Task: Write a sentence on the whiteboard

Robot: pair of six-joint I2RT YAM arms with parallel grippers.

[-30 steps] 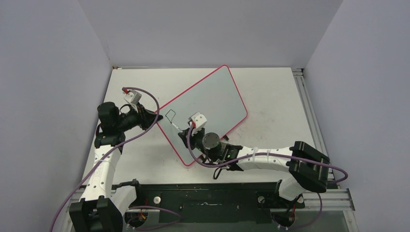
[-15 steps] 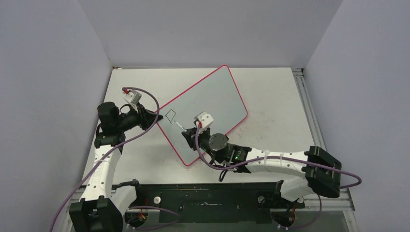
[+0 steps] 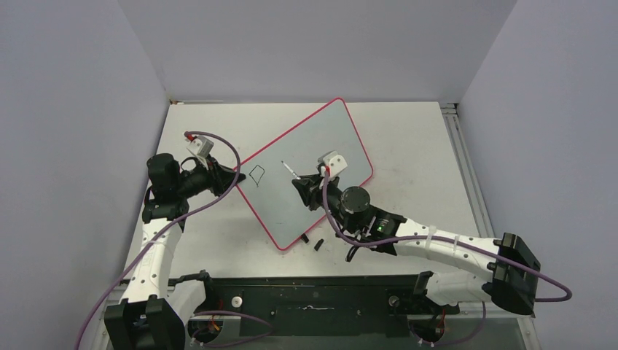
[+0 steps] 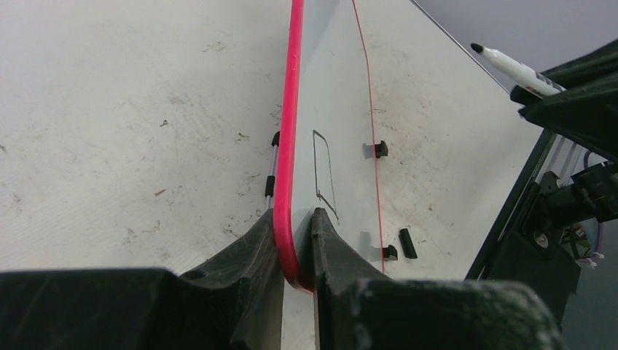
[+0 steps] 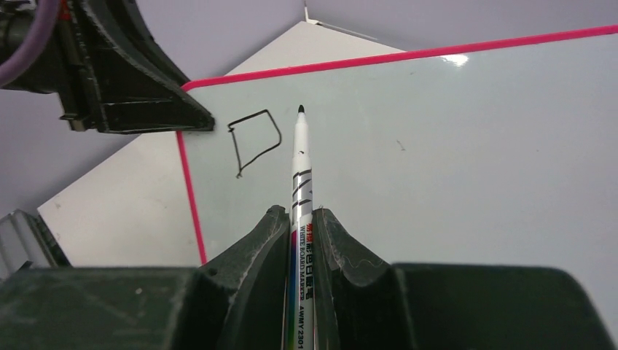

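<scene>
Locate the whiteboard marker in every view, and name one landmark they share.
Top external: whiteboard marker at centre, over the whiteboard.
Left wrist: upper right corner, tip pointing left.
Right wrist: centre, rising from the shut right end effector.
Shared landmark: the black drawn outline near the whiteboard's pink rim.

Two robot arms, left arm at lower left, right arm at lower right: white shells, black joints. Purple cable loops along each. White camera block on each wrist. Matte black wedge fingers.
</scene>
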